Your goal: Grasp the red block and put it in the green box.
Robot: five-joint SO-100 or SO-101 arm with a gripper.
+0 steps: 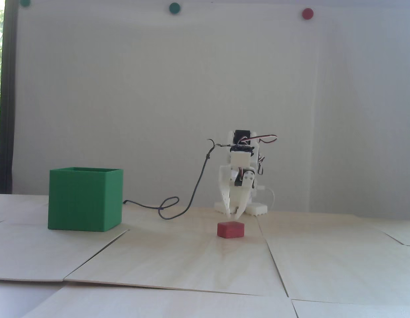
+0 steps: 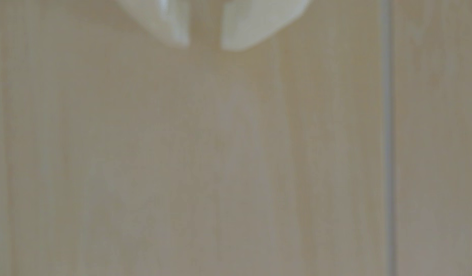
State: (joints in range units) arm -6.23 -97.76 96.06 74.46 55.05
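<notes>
The red block (image 1: 230,229) lies on the pale wooden table, right of centre in the fixed view. The green box (image 1: 84,202) stands open-topped on the table, well to the block's left. My white gripper (image 1: 233,217) points down with its tips close to the table, just behind the block. In the wrist view my gripper (image 2: 205,45) enters from the top, its jaws a narrow gap apart with only bare wood between them. It holds nothing. Neither the block nor the box shows in the wrist view.
A dark cable (image 1: 191,198) loops over the table between the box and the arm base (image 1: 254,208). Seams between wooden panels (image 1: 274,261) cross the table; one shows in the wrist view (image 2: 389,132). Green (image 1: 174,8) and red (image 1: 307,13) dots sit on the wall.
</notes>
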